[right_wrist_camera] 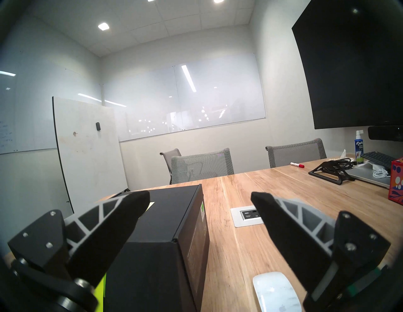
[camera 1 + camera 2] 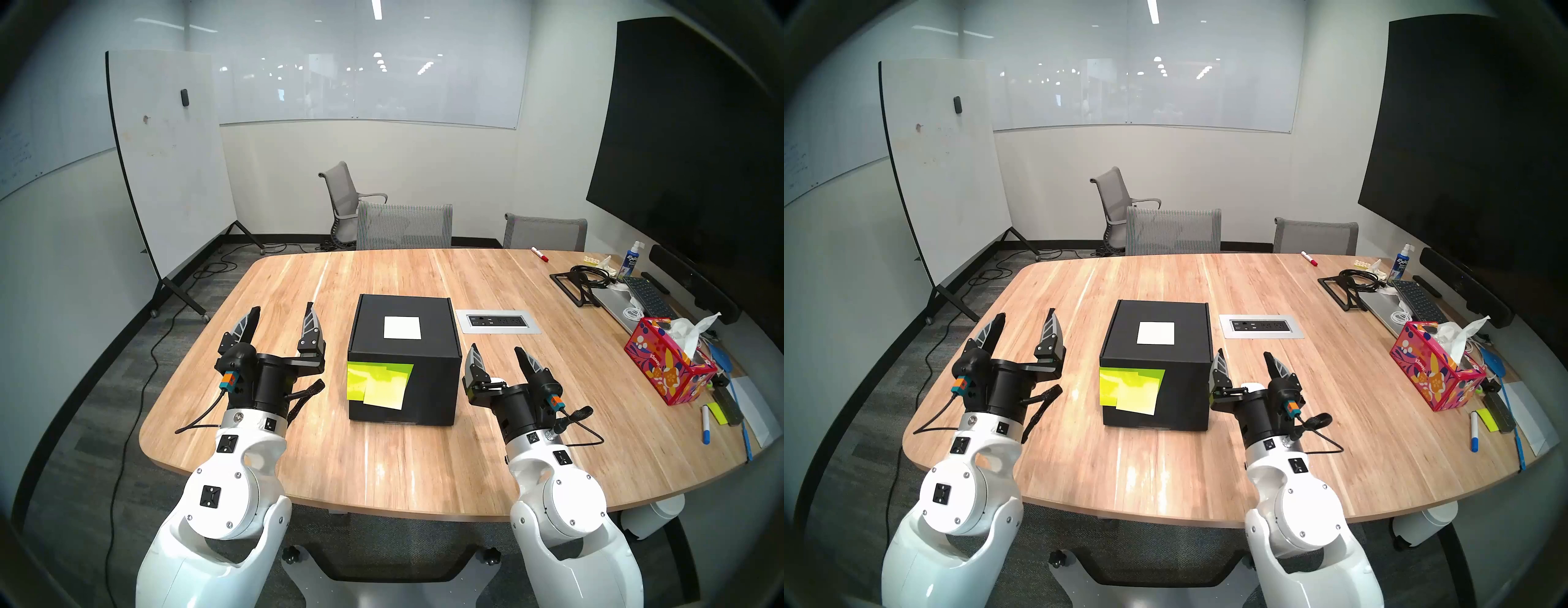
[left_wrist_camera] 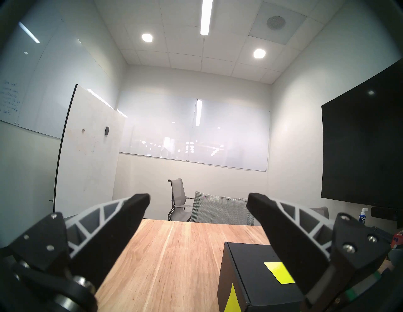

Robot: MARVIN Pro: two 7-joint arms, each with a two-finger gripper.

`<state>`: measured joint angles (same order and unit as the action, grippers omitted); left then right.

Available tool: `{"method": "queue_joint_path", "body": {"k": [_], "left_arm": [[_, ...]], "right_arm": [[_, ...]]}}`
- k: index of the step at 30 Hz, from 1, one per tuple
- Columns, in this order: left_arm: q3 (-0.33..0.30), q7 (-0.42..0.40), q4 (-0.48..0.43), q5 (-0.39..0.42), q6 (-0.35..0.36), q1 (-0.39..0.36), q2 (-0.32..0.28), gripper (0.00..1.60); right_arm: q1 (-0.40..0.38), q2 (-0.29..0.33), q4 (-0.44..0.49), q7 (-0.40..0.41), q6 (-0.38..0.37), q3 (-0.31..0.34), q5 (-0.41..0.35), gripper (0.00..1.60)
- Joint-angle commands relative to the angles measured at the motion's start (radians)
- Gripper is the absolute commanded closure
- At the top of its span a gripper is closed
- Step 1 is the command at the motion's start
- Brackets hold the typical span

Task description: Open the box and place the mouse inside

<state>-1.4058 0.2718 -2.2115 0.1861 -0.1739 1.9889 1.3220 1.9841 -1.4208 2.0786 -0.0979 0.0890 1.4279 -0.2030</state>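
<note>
The black box (image 2: pixel 405 356) stands closed at the middle of the wooden table (image 2: pixel 382 463), with a yellow sticky note on its lid and yellow-green sticky notes (image 2: pixel 377 384) on its front. The white mouse (image 1: pixel 275 289) lies on the table just right of the box, under my right gripper, and is mostly hidden in the head views. My left gripper (image 2: pixel 282 314) hovers open to the left of the box, holding nothing. On the box's right side, my right gripper (image 2: pixel 496 350) is open above the mouse, its fingers apart from the mouse.
A power outlet panel (image 2: pixel 497 321) is set into the table right of the box. At the far right are a red floral tissue box (image 2: pixel 668 365), a keyboard (image 2: pixel 647 295), a laptop, cables and markers. Grey chairs (image 2: pixel 403 225) stand behind the table.
</note>
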Motion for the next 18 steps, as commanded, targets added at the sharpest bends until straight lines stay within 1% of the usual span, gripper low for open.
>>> {"method": "queue_joint_path", "body": {"k": [1, 18], "left_arm": [[0.0, -0.001, -0.017, 0.0, -0.002, 0.0, 0.0, 0.0], [0.0, -0.002, -0.017, 0.0, -0.002, 0.0, 0.0, 0.0]], "right_arm": [[-0.001, 0.0, 0.02, 0.0, 0.003, 0.0, 0.001, 0.0], [-0.002, 0.0, 0.02, 0.0, 0.003, 0.0, 0.001, 0.0]]}}
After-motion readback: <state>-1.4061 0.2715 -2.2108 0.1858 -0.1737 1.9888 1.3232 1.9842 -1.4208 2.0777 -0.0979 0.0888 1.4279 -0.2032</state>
